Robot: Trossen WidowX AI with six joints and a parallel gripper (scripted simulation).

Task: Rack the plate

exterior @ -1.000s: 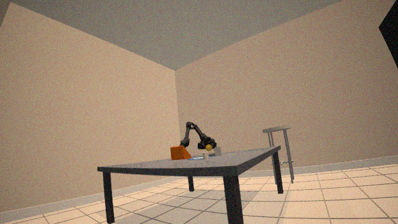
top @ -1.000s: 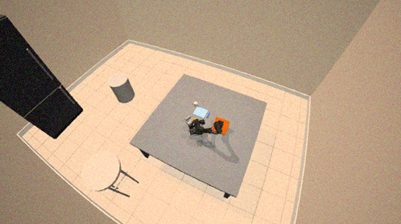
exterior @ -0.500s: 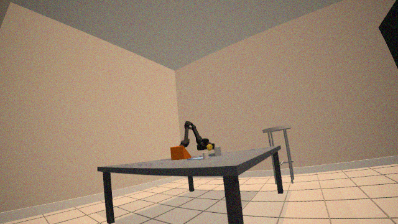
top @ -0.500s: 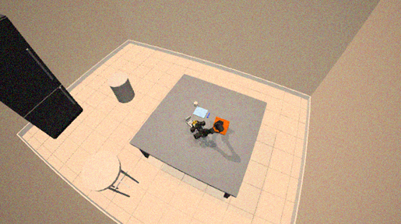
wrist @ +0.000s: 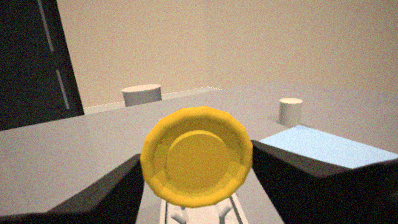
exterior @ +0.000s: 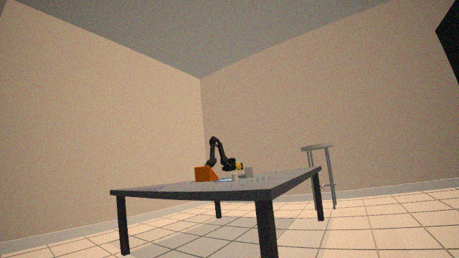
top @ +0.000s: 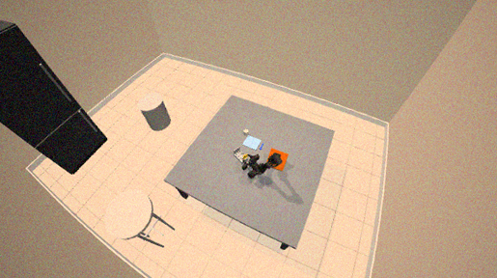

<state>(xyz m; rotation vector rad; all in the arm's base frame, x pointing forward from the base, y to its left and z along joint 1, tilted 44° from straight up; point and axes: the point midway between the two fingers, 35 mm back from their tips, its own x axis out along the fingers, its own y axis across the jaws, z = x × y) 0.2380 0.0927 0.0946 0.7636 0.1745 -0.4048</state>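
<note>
Gripper point(wrist: 196, 200) is clamped on the yellow plate point(wrist: 196, 156); the dark fingers flank it at 9 and 3 o'clock in the wrist view. The plate is off the table point(wrist: 75, 145), held upright, its face square to the wrist camera and filling the centre.

Key relation: the rack point(wrist: 197, 215) sits directly under the plate, at 6 o'clock in the wrist view. Only a pale strip with a couple of rail lines shows below the plate's lower edge, so which slot lines up cannot be told. Plate edge and rack look close, but contact is unclear. In the exterior view the gripper point(exterior: 234, 166) hangs low with the plate point(exterior: 239, 165), the rack point(exterior: 248, 173) just at 4 o'clock from it.

Judgement: the carry looks nearly finished. The coming move is a straight drop toward 6 o'clock with the plate kept vertical, then release and retreat.

Also on the table: blue mat point(wrist: 325, 145) at 3 o'clock, small white cup point(wrist: 290, 111) at 2 o'clock, orange block point(exterior: 205, 173) by the arm's base.
</note>
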